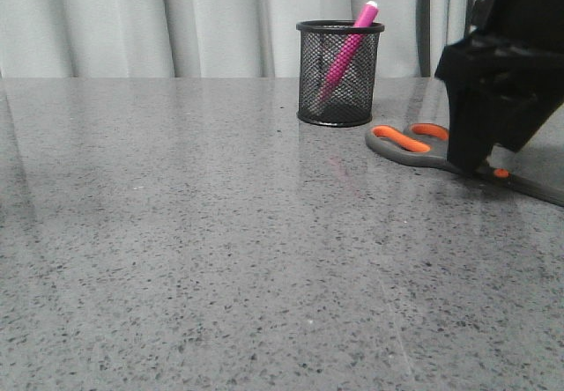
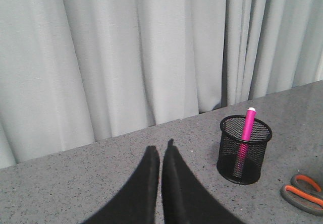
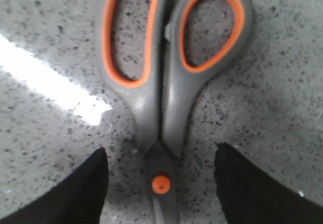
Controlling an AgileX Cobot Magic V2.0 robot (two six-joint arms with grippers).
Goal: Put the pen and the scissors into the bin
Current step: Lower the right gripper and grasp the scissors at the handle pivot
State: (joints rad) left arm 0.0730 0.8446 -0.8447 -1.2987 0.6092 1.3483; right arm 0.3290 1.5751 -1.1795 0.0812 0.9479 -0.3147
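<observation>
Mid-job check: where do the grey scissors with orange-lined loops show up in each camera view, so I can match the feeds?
Front view: grey scissors with orange-lined loops lie flat at right, blades sticking out to the right of the right gripper.
Left wrist view: only the loops show, at the lower right corner.
Right wrist view: handles and orange pivot fill the centre, between open fingers.
Shared landmark: black mesh cup beside the loops, in front and left wrist views only.

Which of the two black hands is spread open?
The right hand, fingers wide apart either side of the scissors lying flat; the left hand has its fingers pressed together.
</observation>
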